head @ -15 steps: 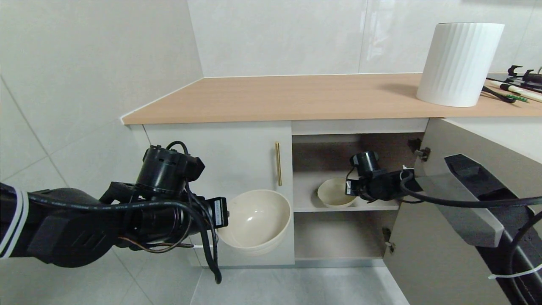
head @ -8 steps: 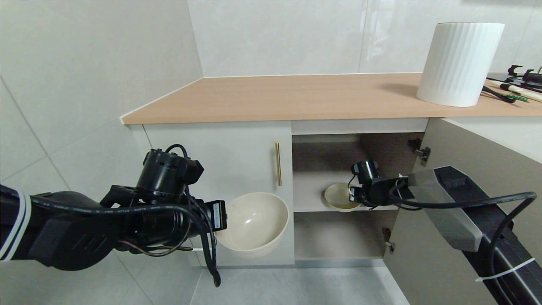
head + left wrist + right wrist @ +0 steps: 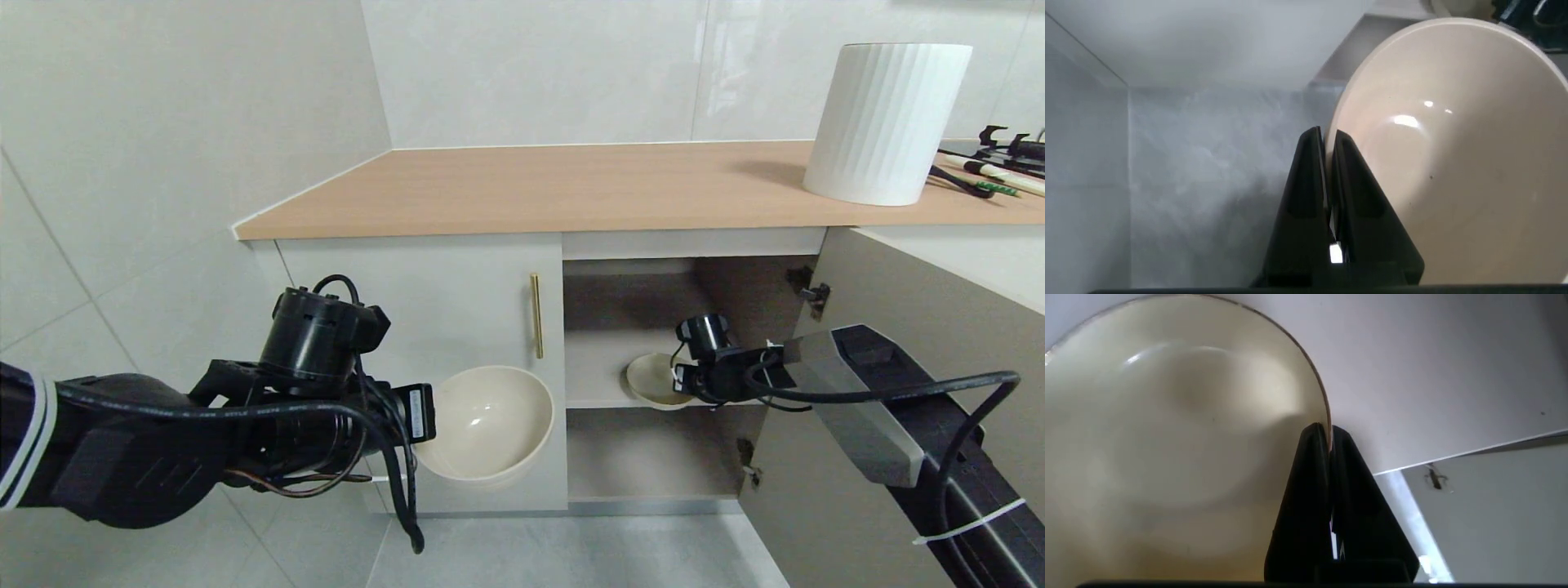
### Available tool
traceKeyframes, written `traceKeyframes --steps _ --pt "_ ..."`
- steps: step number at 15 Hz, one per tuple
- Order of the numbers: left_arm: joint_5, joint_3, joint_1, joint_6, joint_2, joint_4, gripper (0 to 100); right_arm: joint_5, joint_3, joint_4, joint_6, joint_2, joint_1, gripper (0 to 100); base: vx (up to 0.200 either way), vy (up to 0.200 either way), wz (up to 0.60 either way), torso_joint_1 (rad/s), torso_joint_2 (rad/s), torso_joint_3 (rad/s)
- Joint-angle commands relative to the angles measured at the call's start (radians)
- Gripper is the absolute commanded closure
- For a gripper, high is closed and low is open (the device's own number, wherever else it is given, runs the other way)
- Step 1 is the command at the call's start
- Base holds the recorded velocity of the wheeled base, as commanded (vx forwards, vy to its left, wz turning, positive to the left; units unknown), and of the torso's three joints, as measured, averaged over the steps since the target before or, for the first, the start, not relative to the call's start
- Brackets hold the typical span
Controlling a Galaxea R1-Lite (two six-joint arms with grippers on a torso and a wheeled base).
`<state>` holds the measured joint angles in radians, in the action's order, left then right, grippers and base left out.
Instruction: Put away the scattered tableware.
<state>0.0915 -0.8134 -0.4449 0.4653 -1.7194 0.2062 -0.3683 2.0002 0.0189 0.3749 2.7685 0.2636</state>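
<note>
Cream-coloured and glossy, a large bowl [image 3: 488, 425] hangs in the lower centre of the head view, tilted with its hollow towards the camera. The left gripper [image 3: 430, 412] is clamped on its rim in front of the closed cabinet door [image 3: 441, 302], just below the brass handle [image 3: 535, 315]. The left wrist view shows the two fingers [image 3: 1310, 163] pinched together over the bowl's edge [image 3: 1454, 147]. Right of centre, the right gripper [image 3: 682, 382] reaches into the open cabinet and grips the rim of a smaller cream bowl [image 3: 651, 378] at the front edge of the middle shelf [image 3: 596, 384]. Its jaws close on the thin rim [image 3: 1184, 433] in the right wrist view. At upper right, a white ribbed canister [image 3: 886, 122] stands on the wooden countertop [image 3: 531, 188], with utensils [image 3: 992, 175] just beside it.
</note>
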Motion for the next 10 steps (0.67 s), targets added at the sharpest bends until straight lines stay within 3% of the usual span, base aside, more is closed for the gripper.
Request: traceKeyframes --steps 1,3,10 --pt "0.014 0.019 -0.005 -0.011 0.011 0.022 100 0.0 0.0 0.001 0.025 -0.038 0.0 100 0.0 0.0 0.0 0.0 0.0 0.0" --pt "0.027 0.028 -0.017 -0.03 0.015 0.03 100 0.003 0.0 -0.007 0.067 -0.075 0.0 100 0.0 0.0 0.0 0.0 0.0 0.0" --pt "0.039 0.03 -0.017 -0.048 0.004 0.027 100 0.005 0.0 -0.007 0.067 -0.083 0.0 100 0.0 0.0 0.0 0.0 0.0 0.0"
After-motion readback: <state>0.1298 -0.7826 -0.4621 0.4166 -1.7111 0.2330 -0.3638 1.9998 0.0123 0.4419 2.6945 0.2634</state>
